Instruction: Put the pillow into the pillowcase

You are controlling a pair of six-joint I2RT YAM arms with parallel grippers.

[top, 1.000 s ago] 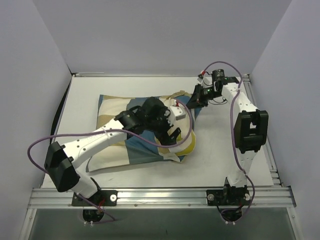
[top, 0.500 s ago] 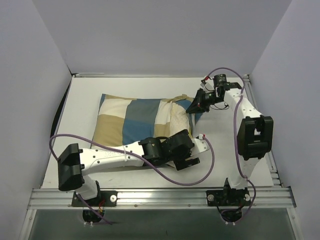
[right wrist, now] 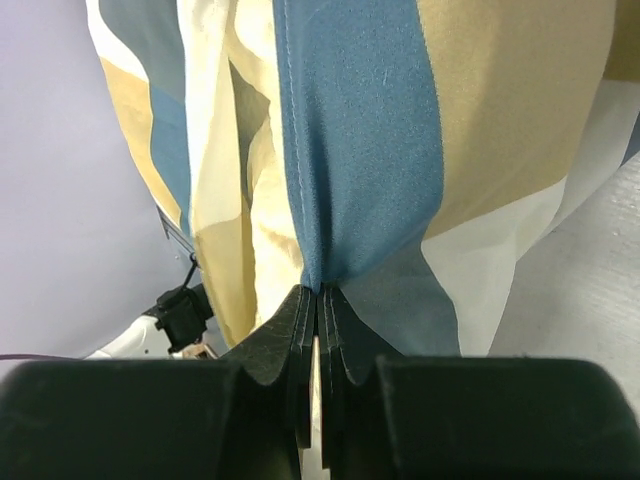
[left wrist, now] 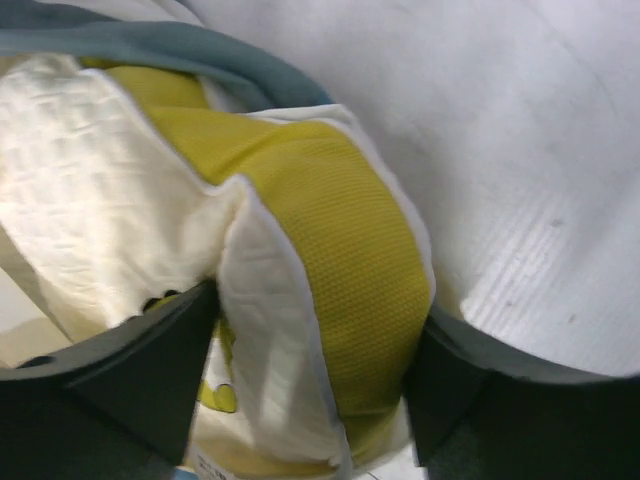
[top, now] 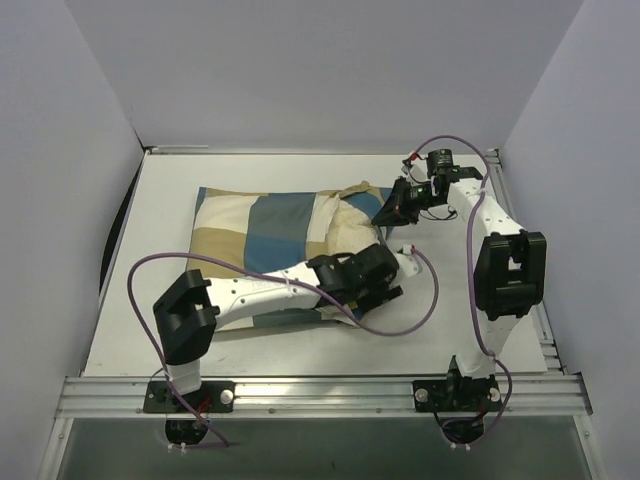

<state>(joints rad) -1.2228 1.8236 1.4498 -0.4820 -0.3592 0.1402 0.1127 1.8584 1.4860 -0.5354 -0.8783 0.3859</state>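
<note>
The blue, tan and white checked pillowcase lies flat in the middle of the table, bulging. My right gripper is shut on its far right corner and holds up a blue fold, the jaws pinched together on the cloth. My left gripper is at the case's near right end. In the left wrist view its jaws are closing around a cream-white corner of the pillow with a yellow band. The case's blue hem lies just beyond. From above the pillow is mostly hidden.
A purple cable loops from my left arm over the table's front left. My right arm stands along the right edge. White walls close the table at left, back and right. A metal rail runs along the front.
My left gripper was over the case's right end one second ago, swung out to the table's front, and is now back at the case's near right end. My right gripper barely moved.
</note>
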